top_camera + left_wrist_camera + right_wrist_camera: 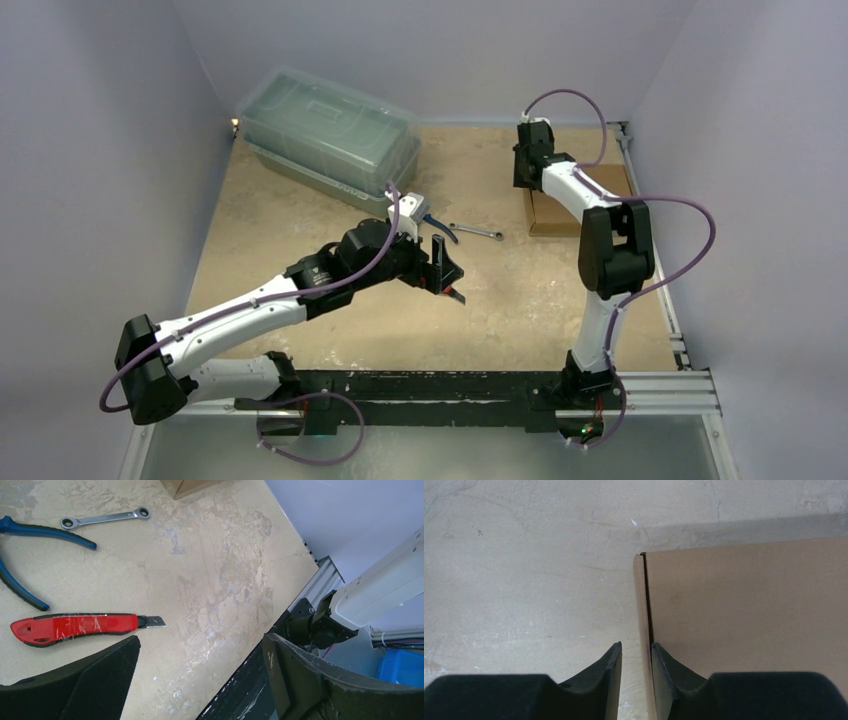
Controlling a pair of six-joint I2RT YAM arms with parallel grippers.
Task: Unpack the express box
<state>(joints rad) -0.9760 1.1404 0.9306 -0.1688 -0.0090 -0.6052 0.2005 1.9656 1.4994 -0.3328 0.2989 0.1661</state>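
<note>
**1. Box** (552,214): flat brown cardboard, plain, lid down. Lies on table (300,230), far right side. In top view the R arm crosses over part of it.

**2. R gripper** (636,649): at the box's left edge as seen from above. Fingers (594,690) nearly together, slim gap btwn them. The box's narrow side strip runs into that gap. A sliver of bare table shows btwn strip and one finger, so not clamped. Can't tell if either pad touches the card.

**3. L gripper** (200,642): over mid-table, fingers wide apart, nothing btwn them.

**4. Utility knife** (75,627): red body, black trim, blade tip out. Flat on table, just beyond one L finger.

**5. Pliers** (50,532): blue handles, spread. Beside knife, not touching it.

**6. Wrench** (105,517): silver, ring at each end. Beyond pliers, near but apart.

**7. Plastic container** (330,135): large, translucent grey-green, lid on. Far left corner of table, well apart from box.
</note>
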